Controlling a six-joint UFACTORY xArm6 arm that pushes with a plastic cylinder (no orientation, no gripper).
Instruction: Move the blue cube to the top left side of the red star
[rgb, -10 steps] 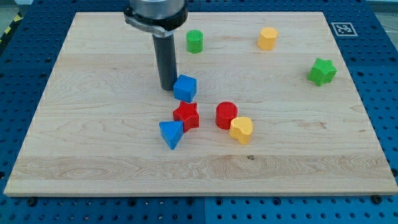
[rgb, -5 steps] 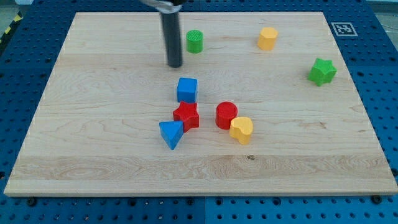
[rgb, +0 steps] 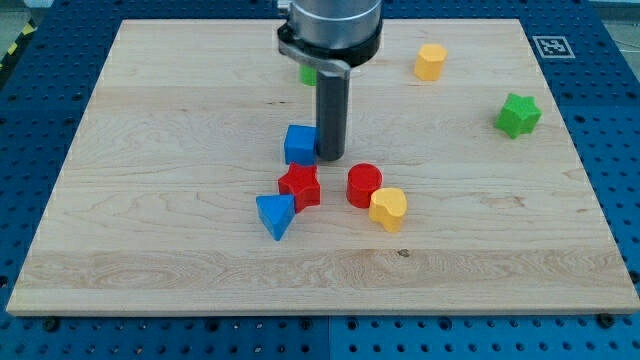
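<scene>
The blue cube (rgb: 299, 144) sits near the board's middle, just above the red star (rgb: 300, 186) and nearly touching it. My tip (rgb: 331, 157) stands right against the cube's right side, above and to the right of the star. The rod rises from there toward the view's top.
A blue triangle (rgb: 275, 215) lies below-left of the star. A red cylinder (rgb: 364, 185) and a yellow heart (rgb: 388, 208) sit to the star's right. A green cylinder (rgb: 306, 73) is mostly hidden behind the arm. A yellow block (rgb: 430, 61) and a green star (rgb: 517, 115) lie at the upper right.
My tip went from the cube's left side up toward the view's top, then came down on the cube's right side. The cube has barely shifted.
</scene>
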